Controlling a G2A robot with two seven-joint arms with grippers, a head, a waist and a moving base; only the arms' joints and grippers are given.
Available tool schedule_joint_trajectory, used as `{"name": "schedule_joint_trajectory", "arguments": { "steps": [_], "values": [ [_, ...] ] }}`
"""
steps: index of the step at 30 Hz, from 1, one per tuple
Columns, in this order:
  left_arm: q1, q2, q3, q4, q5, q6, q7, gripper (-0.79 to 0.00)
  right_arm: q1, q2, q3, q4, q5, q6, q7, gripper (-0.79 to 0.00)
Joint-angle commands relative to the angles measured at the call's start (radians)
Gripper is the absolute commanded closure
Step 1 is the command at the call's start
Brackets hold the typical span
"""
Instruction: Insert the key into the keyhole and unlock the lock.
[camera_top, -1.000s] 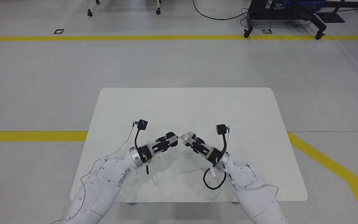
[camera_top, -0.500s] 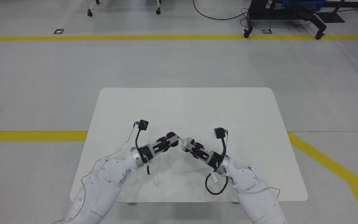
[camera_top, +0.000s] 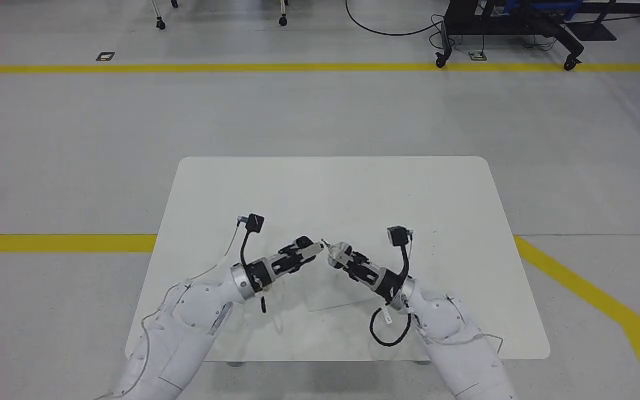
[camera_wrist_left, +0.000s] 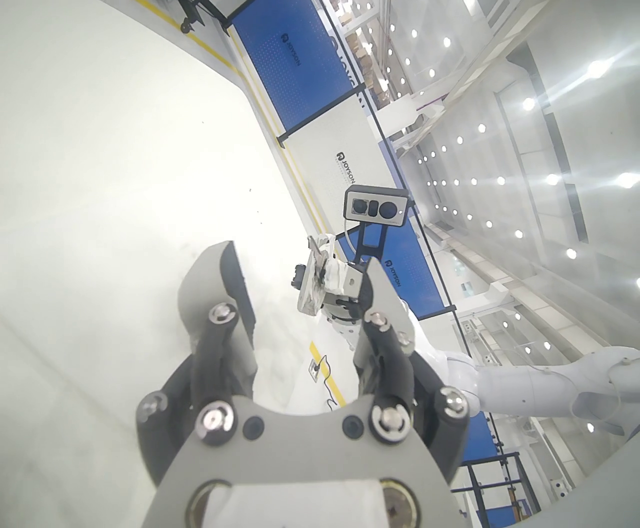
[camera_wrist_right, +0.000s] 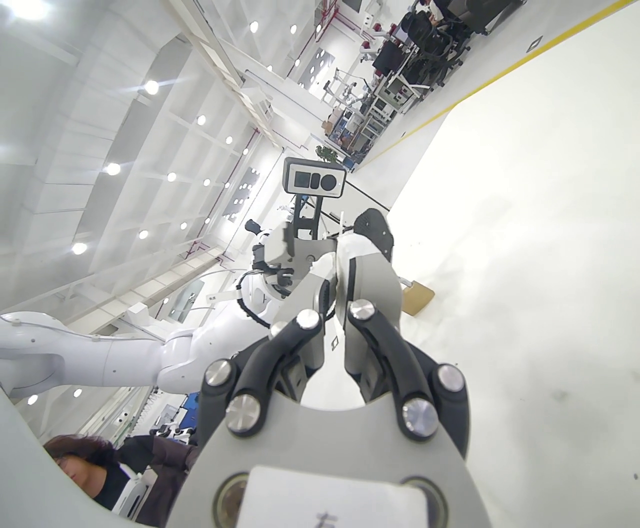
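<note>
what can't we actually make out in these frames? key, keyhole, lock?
1. key: top view, too small to pick out where the left tool and the right tool meet.
2. lock: right wrist view, mostly behind the right tool's finger; only a tan corner shows.
3. keyhole: left wrist view, the lock isn't in view, so its faces can't be read.

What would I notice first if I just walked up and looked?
The left gripper and right gripper nearly touch, tip to tip, over the middle of the white table. The left is open; the right pinches a small flat metal piece, probably the key.
</note>
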Motion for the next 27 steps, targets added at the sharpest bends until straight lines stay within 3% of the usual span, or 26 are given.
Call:
{"name": "schedule_joint_trajectory", "arguments": {
  "steps": [1,6,9,14,21,27],
  "values": [
    [0.013,0.010,-0.033,-0.022,0.009,-0.012,-0.016,-0.785,0.001,0.003,0.017,0.009,-0.004,-0.003,-0.014,0.000],
    [0.059,0.054,-0.156,-0.172,0.169,0.024,-0.161,-0.785,-0.008,0.016,0.094,0.007,-0.172,0.045,-0.157,0.000],
    [0.095,0.086,-0.219,-0.335,0.428,0.123,-0.317,-0.785,-0.031,0.024,0.134,-0.023,-0.294,0.095,-0.245,0.000],
    [0.160,0.111,-0.215,-0.516,0.758,0.274,-0.523,-0.785,-0.060,0.028,0.152,-0.070,-0.417,0.162,-0.329,0.000],
    [0.165,0.113,-0.132,-0.537,0.893,0.351,-0.592,-0.782,-0.062,0.028,0.151,-0.072,-0.421,0.164,-0.338,0.000],
    [0.121,0.105,-0.069,-0.465,1.007,0.423,-0.522,-0.588,-0.062,0.028,0.151,-0.072,-0.421,0.164,-0.338,0.000]
  ]
}}
